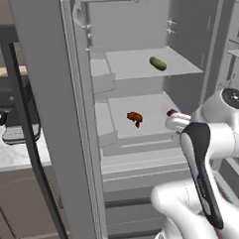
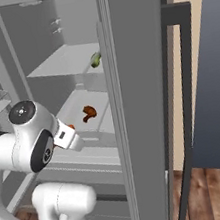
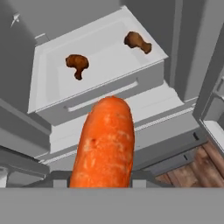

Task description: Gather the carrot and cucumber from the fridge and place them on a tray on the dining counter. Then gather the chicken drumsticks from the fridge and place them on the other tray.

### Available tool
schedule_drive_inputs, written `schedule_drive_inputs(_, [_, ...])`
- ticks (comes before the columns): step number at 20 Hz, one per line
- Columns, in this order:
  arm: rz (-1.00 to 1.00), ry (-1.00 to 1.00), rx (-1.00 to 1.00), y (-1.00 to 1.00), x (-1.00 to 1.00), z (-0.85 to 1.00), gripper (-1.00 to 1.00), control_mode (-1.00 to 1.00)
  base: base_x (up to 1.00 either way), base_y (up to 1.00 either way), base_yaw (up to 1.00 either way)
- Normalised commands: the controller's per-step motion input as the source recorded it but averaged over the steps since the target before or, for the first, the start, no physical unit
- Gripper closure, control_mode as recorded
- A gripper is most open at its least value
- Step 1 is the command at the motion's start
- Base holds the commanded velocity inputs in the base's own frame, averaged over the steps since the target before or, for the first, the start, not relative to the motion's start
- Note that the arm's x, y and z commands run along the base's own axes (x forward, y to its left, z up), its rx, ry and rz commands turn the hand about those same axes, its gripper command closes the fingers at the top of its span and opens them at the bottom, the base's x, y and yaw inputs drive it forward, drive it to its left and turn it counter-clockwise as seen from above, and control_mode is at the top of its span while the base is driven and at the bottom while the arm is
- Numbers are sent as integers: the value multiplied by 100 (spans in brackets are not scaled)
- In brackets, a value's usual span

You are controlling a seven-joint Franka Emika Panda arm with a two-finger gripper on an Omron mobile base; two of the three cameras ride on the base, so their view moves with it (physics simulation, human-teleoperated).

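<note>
We see two shelves in the open fridge. The top shelf [image 1: 133, 66], in the upper middle of the left base picture, has a green cucumber [image 1: 158, 63] lying on it. The lower shelf [image 3: 105, 57] holds two brown chicken drumsticks [image 3: 77, 64], well apart.

We can read no text, label, brand, number or sign on anything in these views of the open fridge [image 1: 138, 66].

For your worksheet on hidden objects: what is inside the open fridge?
A cucumber lies on the upper shelf; two chicken drumsticks lie on the shelf below. The carrot in the gripper hides part of the fridge front.
</note>
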Motion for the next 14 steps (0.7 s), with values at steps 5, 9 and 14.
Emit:
schedule_drive_inputs(5, [0, 0, 0, 0, 0, 0, 100, 100, -66, 0, 0])
schedule_drive_inputs(9, [0, 0, 0, 0, 0, 0, 100, 100, -65, 0, 0])
schedule_drive_inputs(14, [0, 0, 0, 0, 0, 0, 100, 100, -62, 0, -6])
